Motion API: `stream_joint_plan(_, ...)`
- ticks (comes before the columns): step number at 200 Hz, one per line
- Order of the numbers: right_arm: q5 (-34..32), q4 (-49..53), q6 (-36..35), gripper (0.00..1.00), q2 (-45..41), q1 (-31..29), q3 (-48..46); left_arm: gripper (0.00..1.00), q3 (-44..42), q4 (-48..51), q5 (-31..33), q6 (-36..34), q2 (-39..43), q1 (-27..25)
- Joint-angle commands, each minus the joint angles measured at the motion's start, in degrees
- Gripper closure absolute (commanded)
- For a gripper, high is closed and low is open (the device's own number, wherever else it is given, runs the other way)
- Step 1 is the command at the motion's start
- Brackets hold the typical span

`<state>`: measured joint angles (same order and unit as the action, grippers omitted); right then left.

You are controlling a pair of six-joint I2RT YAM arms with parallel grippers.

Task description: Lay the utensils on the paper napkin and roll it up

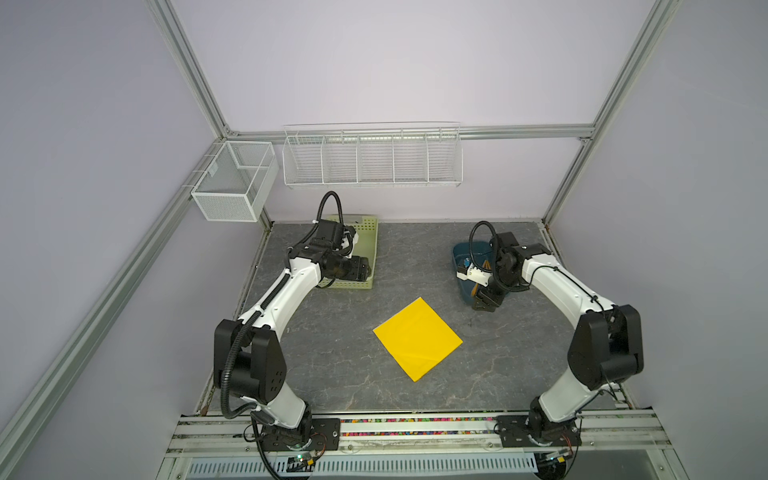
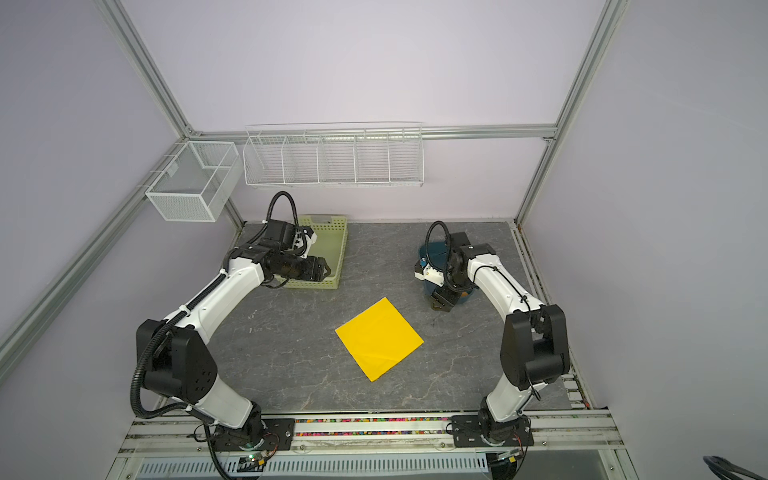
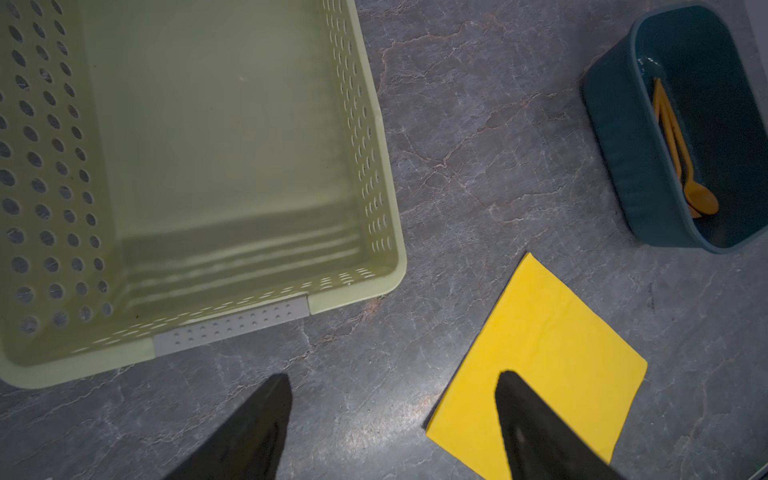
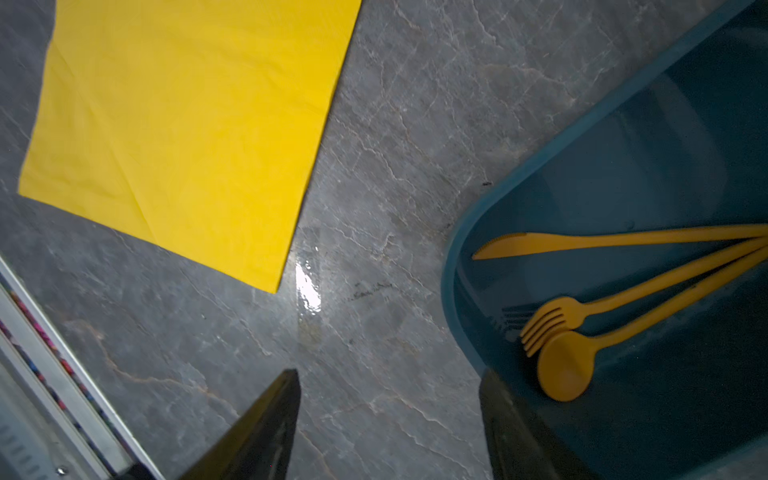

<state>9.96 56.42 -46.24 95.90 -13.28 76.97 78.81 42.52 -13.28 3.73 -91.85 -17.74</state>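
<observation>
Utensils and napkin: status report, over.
Left gripper open, empty. Right gripper open, empty, at the bin edge. Utensils all in bin; napkin flat, bare. Nothing in the way.

A robotics lab test cell is shown: a stone-patterned tabletop (image 1: pixel 332 365) is enclosed by an aluminium profile frame (image 1: pixel 193 70) and plain lilac panels (image 1: pixel 415 62), with a left arm (image 1: pixel 291 286) and a right arm (image 1: pixel 557 278) bolted to a front rail (image 1: pixel 415 432).

The paper napkin (image 4: pixel 183 124) lies flat on the grey table (image 4: pixel 395 145). Apart from it, a teal tub (image 4: pixel 665 145) holds 3 utensils (image 4: pixel 648 287): knife (image 4: pixel 582 242), fork (image 4: pixel 552 318) and spoon (image 4: pixel 565 368). The right gripper (image 4: pixel 388 378) hangs empty, its jaws spread.
</observation>
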Motion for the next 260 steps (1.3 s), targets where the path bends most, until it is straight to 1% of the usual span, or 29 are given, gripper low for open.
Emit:
stream_joint_plan(1, -2.92, -1.09, -10.61, 0.27, 1.11, 0.74, -1.23, 0.21, -0.48, -0.67, -1.42, 0.49, 2.36, 0.20)
stream_joint_plan(24, -3.10, 0.00, -11.38, 0.28, 4.12, 1.15, 0.73, 0.21, -0.78, -1.03, -2.42, 0.99, 2.86, 0.33)
stream_joint_plan(29, -3.11, 0.28, -11.50, 0.28, 4.78, 2.84, 1.14, 0.21, -0.90, -1.04, -2.59, 1.08, 2.99, 0.38)
stream_joint_plan(53, -4.19, 1.21, -12.36, 0.30, 7.44, 3.25, 2.94, 0.21, -1.14, -1.20, -3.59, 1.42, 3.37, 0.68)
stream_joint_plan(86, -5.79, 1.59, -13.51, 0.43, 11.16, 3.92, 4.32, 0.23, -1.33, -1.78, -5.54, 2.15, 3.95, 1.81)
stream_joint_plan(103, -5.44, 1.56, -13.85, 0.49, 12.06, 3.92, 4.90, 0.24, -1.62, -2.23, -6.11, 2.46, 4.25, 2.27)
stream_joint_plan(118, -5.12, 1.30, -14.28, 0.55, 12.29, 3.96, 4.99, 0.24, -1.70, -2.27, -6.36, 2.53, 4.23, 2.45)
stream_joint_plan(143, -4.34, 1.00, -14.97, 0.61, 12.60, 4.09, 4.95, 0.25, -1.67, -2.17, -6.43, 2.38, 4.34, 2.59)
stream_joint_plan(173, -2.66, 1.24, -15.20, 0.72, 12.74, 4.05, 5.59, 0.25, -1.73, -2.18, -6.44, 2.38, 4.40, 2.64)
stream_joint_plan(226, -0.82, 5.87, -13.39, 0.93, 11.62, 3.92, 8.22, 0.25, -1.75, -2.26, -6.58, 2.47, 4.23, 2.81)
stream_joint_plan(260, 0.25, 11.76, -10.63, 0.93, 10.54, 3.96, 11.88, 0.25, -1.75, -2.34, -6.48, 2.55, 4.14, 2.93)
